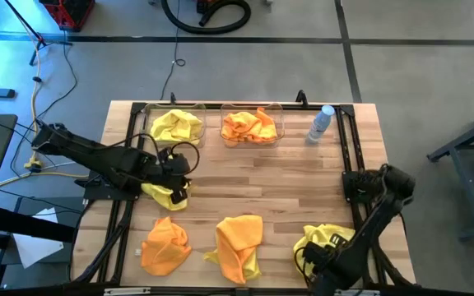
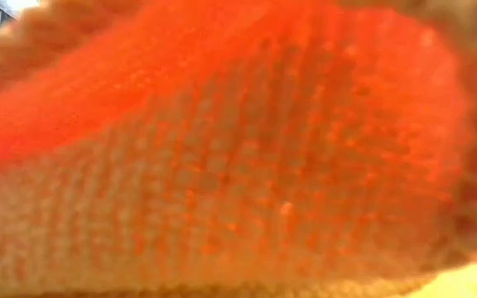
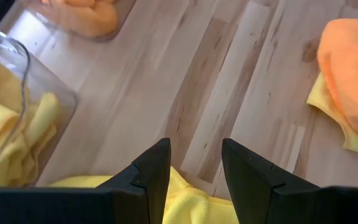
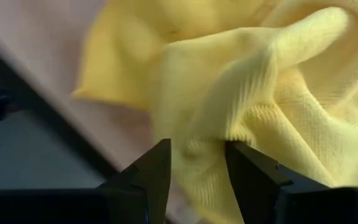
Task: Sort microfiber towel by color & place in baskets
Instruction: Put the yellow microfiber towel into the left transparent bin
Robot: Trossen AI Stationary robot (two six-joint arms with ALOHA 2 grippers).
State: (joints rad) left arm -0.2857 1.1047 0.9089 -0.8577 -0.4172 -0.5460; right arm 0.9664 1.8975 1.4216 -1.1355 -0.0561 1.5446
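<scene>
Two clear baskets stand at the table's far edge; the left one contains a yellow towel, the right one an orange towel. My left gripper is just in front of the yellow basket, part open above a bunched yellow towel. My right gripper is at the near right corner, closing on another yellow towel. An orange towel lies crumpled near the near edge. A second orange towel lies on a yellow one. My left gripper has nothing between its two fingers, which stay apart over the yellow towel's bunched cloth. The fingers point slanting toward the table's right. The towel is on the table. My right gripper is closing on a raised fold of the yellow towel, its two fingers still apart. The rest of the towel spreads slack on the table beyond the fingertips.
A small pale bottle with a blue top stands right of the orange basket. A black frame runs around the table's edges. Orange cloth fills the whole low view. Bare wood lies in the table's middle.
</scene>
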